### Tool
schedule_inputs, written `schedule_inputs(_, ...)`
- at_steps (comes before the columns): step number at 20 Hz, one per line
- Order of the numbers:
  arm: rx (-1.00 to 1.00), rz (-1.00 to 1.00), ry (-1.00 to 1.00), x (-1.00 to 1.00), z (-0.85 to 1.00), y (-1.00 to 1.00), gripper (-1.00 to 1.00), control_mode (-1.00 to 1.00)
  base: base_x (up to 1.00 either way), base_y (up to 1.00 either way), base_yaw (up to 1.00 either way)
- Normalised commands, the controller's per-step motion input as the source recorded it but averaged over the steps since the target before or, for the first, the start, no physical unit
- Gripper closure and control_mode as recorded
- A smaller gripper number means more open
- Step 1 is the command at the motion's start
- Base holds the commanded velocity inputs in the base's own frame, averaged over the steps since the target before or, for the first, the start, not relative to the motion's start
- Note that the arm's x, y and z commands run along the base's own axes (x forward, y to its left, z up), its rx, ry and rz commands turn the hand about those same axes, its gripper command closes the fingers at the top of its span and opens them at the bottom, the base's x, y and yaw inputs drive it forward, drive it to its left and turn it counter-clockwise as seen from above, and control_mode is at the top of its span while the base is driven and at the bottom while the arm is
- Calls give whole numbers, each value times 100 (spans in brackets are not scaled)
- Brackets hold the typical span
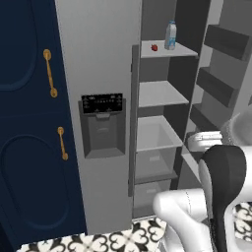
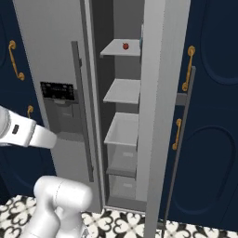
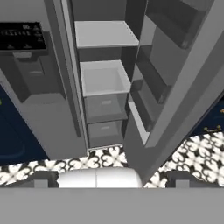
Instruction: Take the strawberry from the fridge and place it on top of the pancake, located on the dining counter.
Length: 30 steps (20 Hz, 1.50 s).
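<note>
**Fridge door open, strawberry on top shelf**

The tall grey side-by-side fridge [image 1: 98,74] stood w/ its right door swung open, grey inner shelves exposed. The tiny red rounded strawberry [image 1: 154,47] sat on the fridge's top visible shelf [image 1: 182,50], near the front edge, just beside the white-and-blue milk bottle [image 1: 170,35] and apart from it. In the right base view the strawberry [image 2: 125,46] showed on that same top shelf, the bottle mostly hidden behind the open door's edge.

Below that shelf came a second flat shelf, then an open bin and two drawers, all inside the fridge. The black dispenser panel [image 1: 102,104] was on the shut left door, beside a long dark vertical handle [image 1: 133,118]. Navy cabinets w/ gold handles [image 1: 48,73] flanked the fridge on the left.

The white arm was low in front of the fridge, over black-and-white patterned floor tiles [image 3: 87,162]. The pincer's tips weren't clear in any view; can't tell if spread or pressed together. Nothing seen btw. them.
</note>
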Motion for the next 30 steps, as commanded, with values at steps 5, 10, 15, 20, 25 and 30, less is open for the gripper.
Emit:
schedule_inputs(5, 0, 6, -19, 0, 7, 0, -100, -100, 0, 0, 0)
schedule_inputs(10, 0, 1, -13, -14, 1, -2, -100, -100, 0, 0, 0)
schedule_inputs(15, 1, 0, 0, 7, 3, -7, -100, 100, 13, -11, 0)
schedule_inputs(20, 0, 0, 0, 0, 0, 0, -100, 100, 50, -9, 0)
schedule_inputs(25, 0, 0, 0, 0, 0, 0, -100, 100, 64, -8, 0)
schedule_inputs(30, 0, 0, 0, 0, 0, 0, -100, 100, 79, -34, 1)
